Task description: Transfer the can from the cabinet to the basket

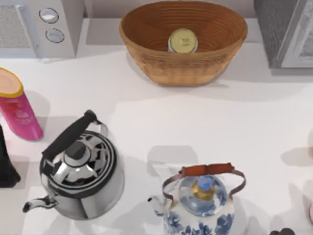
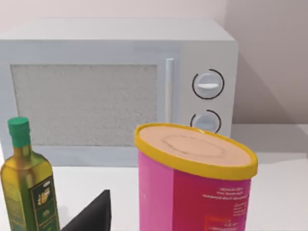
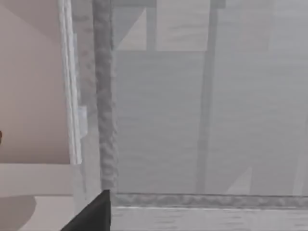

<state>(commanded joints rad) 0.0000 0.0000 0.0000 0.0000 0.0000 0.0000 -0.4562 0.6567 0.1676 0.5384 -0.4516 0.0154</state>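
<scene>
Top view: can [image 1: 183, 40] sat upright inside basket [image 1: 146, 29] at table's back centre, so transfer looked complete; risk seemed small, perhaps the can tipping if the basket got knocked; steel kettle [image 1: 80, 171], patterned kettle [image 1: 200, 205] and pink tube [image 1: 17, 107] stood well apart from it, blocking nothing. Left wrist view: tube, microwave [image 2: 120, 82] and oil bottle [image 2: 29, 187] ahead; left gripper's opening impossible to judge. Right wrist view: cabinet [image 3: 202, 120] close; right gripper likewise unclear.
</scene>
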